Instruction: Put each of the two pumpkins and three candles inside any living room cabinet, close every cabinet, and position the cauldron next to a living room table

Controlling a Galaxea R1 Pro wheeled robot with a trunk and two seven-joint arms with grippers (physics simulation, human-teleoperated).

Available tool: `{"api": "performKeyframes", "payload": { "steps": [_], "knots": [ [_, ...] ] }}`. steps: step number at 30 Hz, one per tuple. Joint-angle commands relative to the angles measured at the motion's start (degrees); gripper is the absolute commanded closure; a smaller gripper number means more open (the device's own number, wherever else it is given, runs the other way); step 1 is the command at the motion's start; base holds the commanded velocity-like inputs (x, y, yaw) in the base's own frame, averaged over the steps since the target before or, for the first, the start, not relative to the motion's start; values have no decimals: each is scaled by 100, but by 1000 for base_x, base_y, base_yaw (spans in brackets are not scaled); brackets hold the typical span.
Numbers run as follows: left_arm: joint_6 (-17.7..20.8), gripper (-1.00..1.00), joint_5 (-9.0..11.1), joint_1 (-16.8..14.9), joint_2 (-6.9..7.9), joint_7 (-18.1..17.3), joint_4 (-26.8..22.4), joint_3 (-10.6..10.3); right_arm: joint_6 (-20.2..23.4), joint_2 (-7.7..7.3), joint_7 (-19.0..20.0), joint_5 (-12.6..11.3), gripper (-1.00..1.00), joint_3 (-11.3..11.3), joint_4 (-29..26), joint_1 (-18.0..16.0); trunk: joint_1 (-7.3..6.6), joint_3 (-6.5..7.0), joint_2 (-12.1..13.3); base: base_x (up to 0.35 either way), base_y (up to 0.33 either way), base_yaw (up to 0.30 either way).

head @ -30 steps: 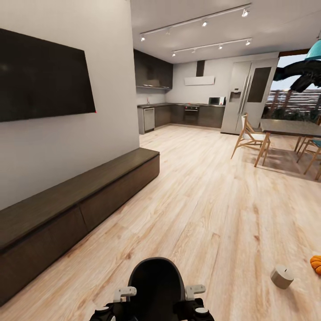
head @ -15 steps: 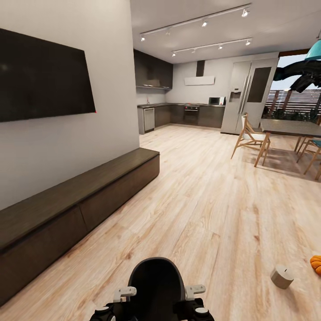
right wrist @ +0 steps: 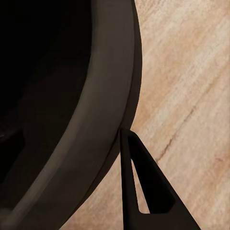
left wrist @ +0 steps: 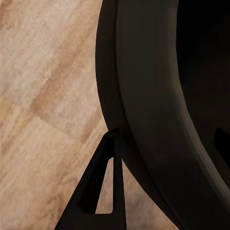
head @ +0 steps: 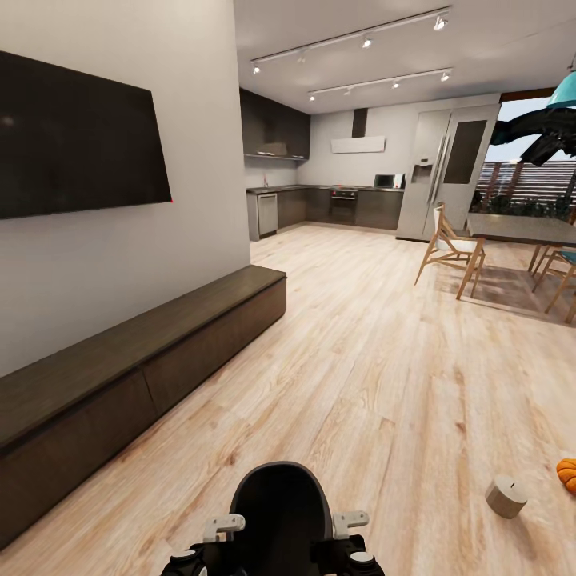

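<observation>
writing: none legible on any surface in the head view.
change since earlier frames: the scene matches the earlier head views; the candle [head: 506, 496] sits at the same place in frame, nothing has shifted.
cabinet [head: 136, 364]: long, low, dark-brown unit along the left wall under the black tv [head: 76, 140]; front panels closed.
candle: pale cylinder on the wood floor [head: 384, 360], ahead and to the robot's right.
pumpkin [head: 568, 474]: orange, at the right frame edge, just beside the candle.
dining table [head: 520, 228]: far right, with wooden chairs.
left gripper: one dark finger [left wrist: 103, 191] against a curved black body; grip state cannot be told.
right gripper: one dark finger [right wrist: 143, 187] likewise; grip state cannot be told.
</observation>
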Motion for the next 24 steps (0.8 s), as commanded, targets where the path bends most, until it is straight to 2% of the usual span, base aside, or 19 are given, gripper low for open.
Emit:
{"api": "performKeyframes", "payload": {
  "steps": [1,24],
  "knots": [
    [35,100,52,0,1,-7,-8,-7,22,-4,-39,-88,100,60,-119,-5,-1,-5,-3,0,0,0],
    [35,100,52,0,4,-7,-8,-7,23,-4,-45,-88,100,60,-126,-5,-1,-5,-3,-49,33,0]
  ]
}}
